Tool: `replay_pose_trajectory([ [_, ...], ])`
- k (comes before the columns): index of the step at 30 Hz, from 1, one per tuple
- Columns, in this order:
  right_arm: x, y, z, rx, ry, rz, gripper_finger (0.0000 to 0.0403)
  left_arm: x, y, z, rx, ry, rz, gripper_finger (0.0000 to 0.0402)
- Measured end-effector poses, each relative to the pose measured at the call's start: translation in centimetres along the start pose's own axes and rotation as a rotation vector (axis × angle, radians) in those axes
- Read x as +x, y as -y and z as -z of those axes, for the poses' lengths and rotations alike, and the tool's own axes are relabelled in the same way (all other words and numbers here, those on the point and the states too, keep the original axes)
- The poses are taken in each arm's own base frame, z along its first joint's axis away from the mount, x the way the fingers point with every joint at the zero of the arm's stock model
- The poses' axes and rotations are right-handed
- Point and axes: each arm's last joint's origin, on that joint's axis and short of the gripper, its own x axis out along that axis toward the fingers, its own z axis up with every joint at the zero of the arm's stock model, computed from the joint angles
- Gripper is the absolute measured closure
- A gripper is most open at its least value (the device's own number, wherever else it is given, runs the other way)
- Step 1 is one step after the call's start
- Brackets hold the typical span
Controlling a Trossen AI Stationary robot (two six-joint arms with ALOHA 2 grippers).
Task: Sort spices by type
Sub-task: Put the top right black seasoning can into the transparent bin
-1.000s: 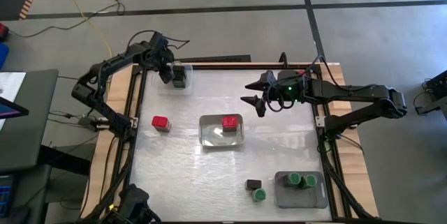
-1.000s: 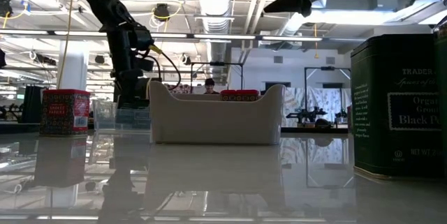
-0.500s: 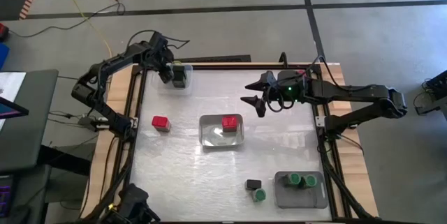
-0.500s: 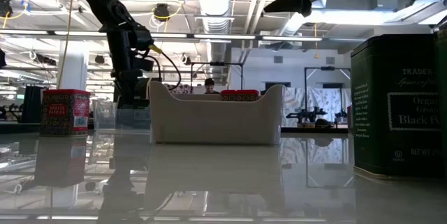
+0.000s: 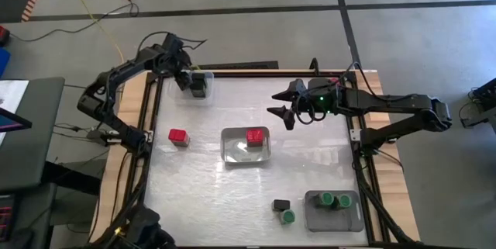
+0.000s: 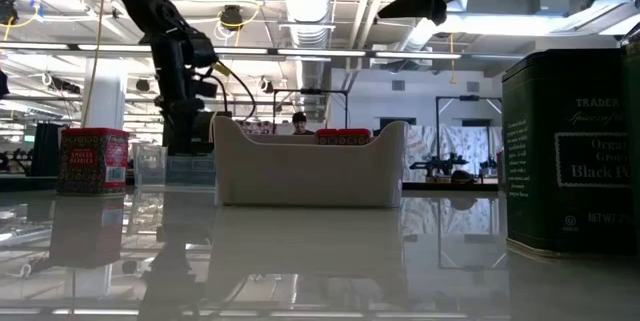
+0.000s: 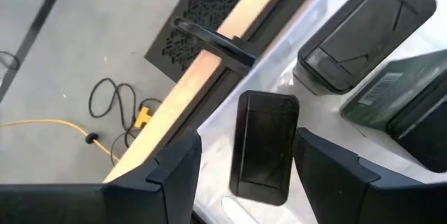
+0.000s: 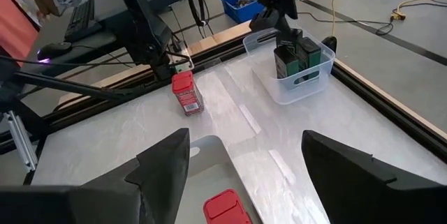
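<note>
Grey tray (image 5: 353, 219), near right corner: two green-capped jars (image 5: 326, 199) inside. Just beside it, unsorted, one loose green-capped jar (image 5: 288, 216) touching one loose black tin (image 5: 281, 204).

Pale centre tray (image 5: 236, 153), mid-table: one red-capped tin (image 5: 254, 136) in its far right corner. A second red tin (image 5: 178, 136) stands apart on the bare table to the left, unsorted.

Right gripper (image 5: 273, 102), right of centre, held high above the table: fingers spread wide, empty, waiting.

Clear tray (image 5: 206, 97), far left corner: dark tins already in it. Left gripper (image 5: 191, 84) sits over this tray. Change noted: its fingers (image 7: 174, 175) have drawn apart within the last second and now stand clear on either side of a delivered black tin (image 7: 265, 161), daylight showing on both flanks. The tin appears to stand upright on the tray floor beside its fellows, though the clear plastic makes the contact hard to confirm.

Judgement: this black tin counts as delivered. Outstanding: one red, one green, one black.
</note>
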Motion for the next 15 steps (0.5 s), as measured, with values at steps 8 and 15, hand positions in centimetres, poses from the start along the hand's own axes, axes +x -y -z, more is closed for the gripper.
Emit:
replay_pose_trajectory([
  [8,0.0,0.0,0.0,0.000,0.000,0.000,0.0100,-3.2,-0.2,0.5,-0.124,0.055,-0.038,0.0184],
  [15,0.0,0.0,0.0,-0.002,0.000,0.000,0.0100,-5.7,0.1,1.7,-0.298,0.049,-0.030,0.0184],
])
